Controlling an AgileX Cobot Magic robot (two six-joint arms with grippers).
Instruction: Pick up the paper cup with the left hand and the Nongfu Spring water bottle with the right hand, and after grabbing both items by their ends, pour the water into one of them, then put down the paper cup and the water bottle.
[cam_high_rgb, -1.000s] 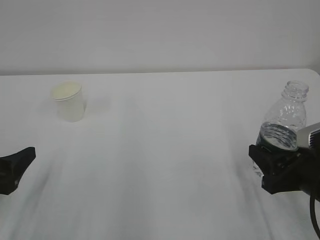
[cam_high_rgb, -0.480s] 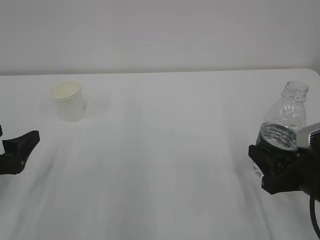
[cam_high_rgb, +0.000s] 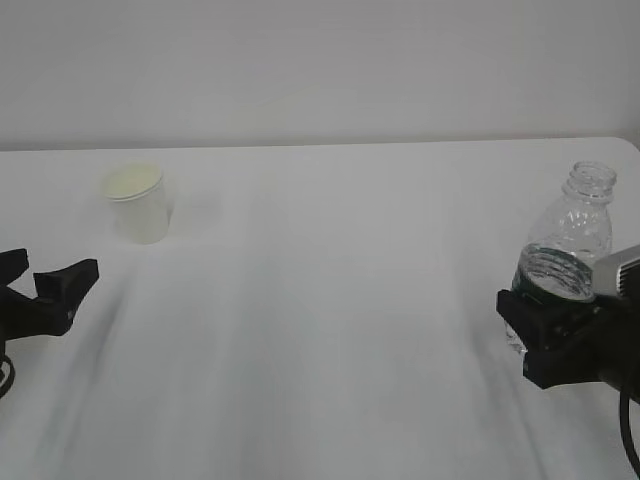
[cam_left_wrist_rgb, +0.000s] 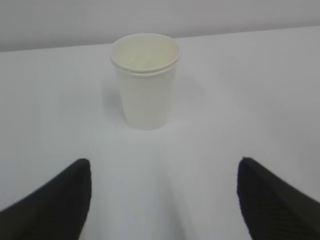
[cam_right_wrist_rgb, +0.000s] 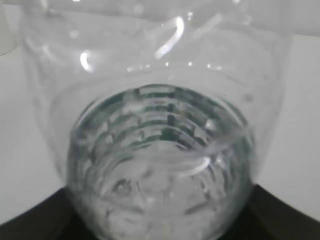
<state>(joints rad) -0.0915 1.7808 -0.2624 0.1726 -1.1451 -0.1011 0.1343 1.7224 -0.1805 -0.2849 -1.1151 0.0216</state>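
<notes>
The off-white paper cup (cam_high_rgb: 138, 205) stands upright at the back left of the white table, and its cream inside looks empty in the left wrist view (cam_left_wrist_rgb: 146, 85). My left gripper (cam_high_rgb: 52, 266) is open, low over the table and short of the cup, which sits ahead between the lines of its two black fingers (cam_left_wrist_rgb: 164, 167). My right gripper (cam_high_rgb: 545, 335) is shut on the lower body of the capless Nongfu Spring water bottle (cam_high_rgb: 575, 235) at the right. The clear bottle (cam_right_wrist_rgb: 160, 100) fills the right wrist view and holds water (cam_right_wrist_rgb: 160, 190). Its base is hidden.
The white table (cam_high_rgb: 330, 300) ends at a pale wall behind, and its rounded back right corner (cam_high_rgb: 625, 145) lies just beyond the bottle. A wide stretch of table separates the two arms.
My left gripper has moved forward and to the right, closer to the cup, with more of both fingers now showing. The right gripper and bottle have stayed still.
</notes>
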